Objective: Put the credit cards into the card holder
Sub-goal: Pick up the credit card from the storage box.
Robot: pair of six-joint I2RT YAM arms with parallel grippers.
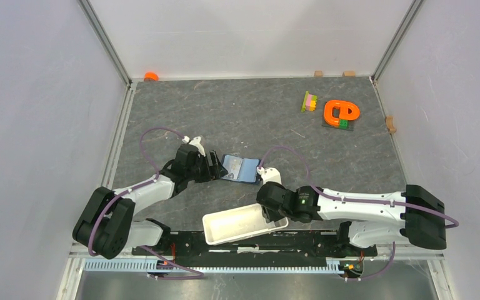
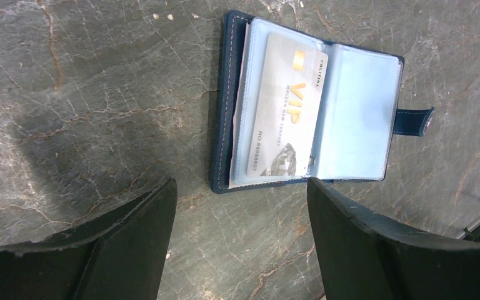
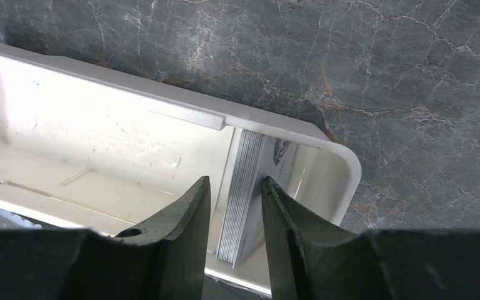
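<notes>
The card holder [image 1: 240, 169] [image 2: 357, 119] lies open on the grey table, with the lighter blue inside facing up and the snap tab to its right. One grey credit card [image 2: 287, 112] marked VIP lies on its left half. My left gripper [image 1: 215, 167] [image 2: 240, 187] stands open just short of the holder's near edge, with only table between its fingers. A stack of credit cards [image 3: 245, 156] stands on edge in the end of the white tray [image 1: 225, 228] [image 3: 162, 100]. My right gripper [image 1: 274, 215] [image 3: 235, 182] straddles that stack. Its right finger is against the stack and a gap remains on the left.
At the back right sit an orange curved toy [image 1: 341, 114] and a small stack of coloured bricks [image 1: 310, 101]. An orange cap [image 1: 151, 76] is at the back left. Small wooden blocks [image 1: 390, 124] sit along the back and right walls. White walls enclose the table.
</notes>
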